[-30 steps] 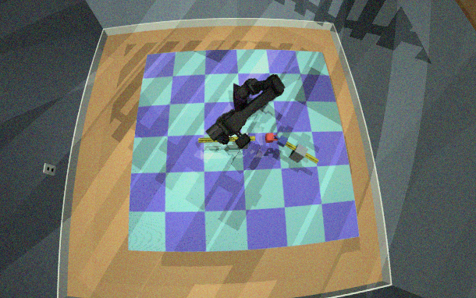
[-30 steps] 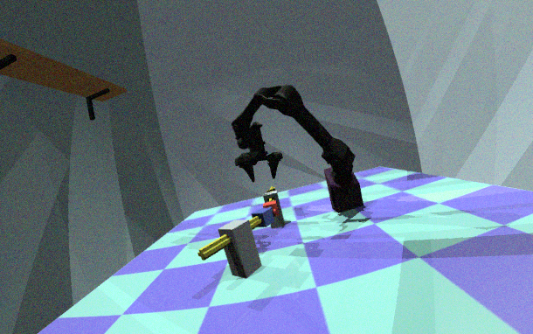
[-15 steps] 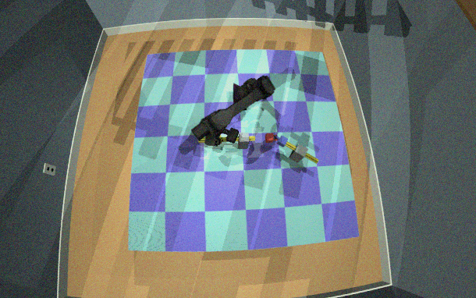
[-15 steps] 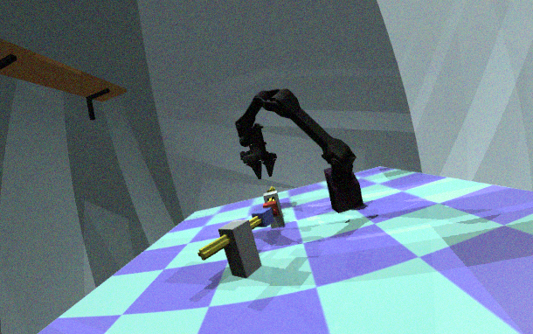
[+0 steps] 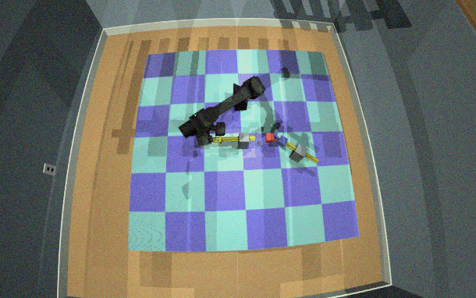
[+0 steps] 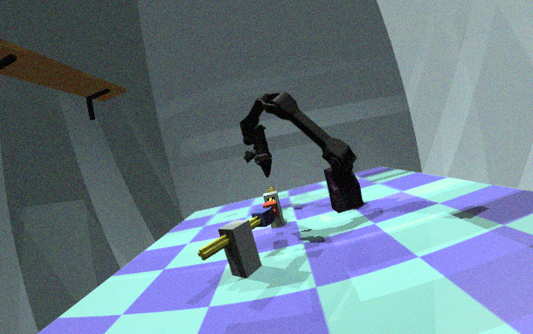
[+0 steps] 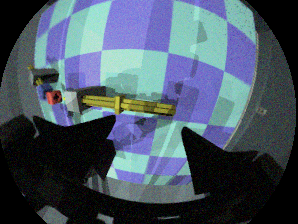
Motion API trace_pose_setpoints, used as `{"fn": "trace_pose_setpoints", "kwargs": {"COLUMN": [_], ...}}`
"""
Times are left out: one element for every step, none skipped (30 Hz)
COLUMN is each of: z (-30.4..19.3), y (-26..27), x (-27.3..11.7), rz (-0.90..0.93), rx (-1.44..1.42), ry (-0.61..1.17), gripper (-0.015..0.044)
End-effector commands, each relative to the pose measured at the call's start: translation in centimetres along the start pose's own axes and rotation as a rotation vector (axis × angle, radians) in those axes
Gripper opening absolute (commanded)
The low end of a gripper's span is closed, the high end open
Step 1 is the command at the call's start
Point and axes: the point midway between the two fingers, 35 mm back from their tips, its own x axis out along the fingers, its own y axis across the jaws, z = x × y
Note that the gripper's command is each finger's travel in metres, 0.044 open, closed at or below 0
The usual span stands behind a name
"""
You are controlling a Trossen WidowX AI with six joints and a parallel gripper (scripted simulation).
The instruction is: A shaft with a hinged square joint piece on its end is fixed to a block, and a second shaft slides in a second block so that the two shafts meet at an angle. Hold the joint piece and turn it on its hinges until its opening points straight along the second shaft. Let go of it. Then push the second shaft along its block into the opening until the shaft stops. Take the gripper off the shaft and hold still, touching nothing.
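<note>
Overall, 1 black arm, mine, mounted on 1 dark base; it rises, bends over at the top, and drops toward the checkered mat. 1 gripper, my hand, pointing down above the far yellow shaft; its 2 black fingers stand wide apart with nothing between them; the wrist view shows that shaft beyond them.

Item: 1 yellow shaft, with 1 collar, passing through 1 grey block; its inner end pokes out toward the joint, with a gap between. Item: 1 red joint piece, hinged at 1 blue fork; the fork is on the end of 1 slanting yellow shaft, carried by 1 second grey block. Labels: no readable writing or brand.
</note>
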Motion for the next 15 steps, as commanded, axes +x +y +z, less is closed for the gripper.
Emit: {"fn": "trace_pose_setpoints", "kwargs": {"z": [-0.1, -0.1, -0.1, -0.1, -0.1, 0.0, 0.0, 0.0, 0.0, 0.0, 0.0, 0.0, 0.1, 0.1, 0.1], "y": [-0.6, -0.6, -0.6, -0.6, -0.6, -0.6, -0.6, -0.6, -0.6, -0.6, -0.6, -0.6, -0.6, -0.6, -0.6], "x": [0.3, 0.3, 0.3, 0.4, 0.5, 0.7, 0.8, 1.0, 1.1, 1.3, 1.5, 1.6, 1.8, 1.9, 2.1], "rz": [-0.005, -0.005, -0.005, -0.005, -0.005, -0.006, -0.006, -0.006, -0.006, -0.007, -0.007, -0.008, -0.009, -0.009, -0.01], "rx": [-0.037, -0.037, -0.031, -0.014, 0.014, 0.048, 0.082, 0.116, 0.15, 0.184, 0.218, 0.252, 0.287, 0.321, 0.355], "ry": [0.008, 0.008, 0.008, 0.009, 0.011, 0.012, 0.014, 0.016, 0.017, 0.019, 0.021, 0.023, 0.024, 0.026, 0.028], "gripper": [0.044, 0.044, 0.044, 0.044, 0.044, 0.044, 0.044, 0.044, 0.044, 0.044, 0.044, 0.044, 0.044, 0.044, 0.044]}}
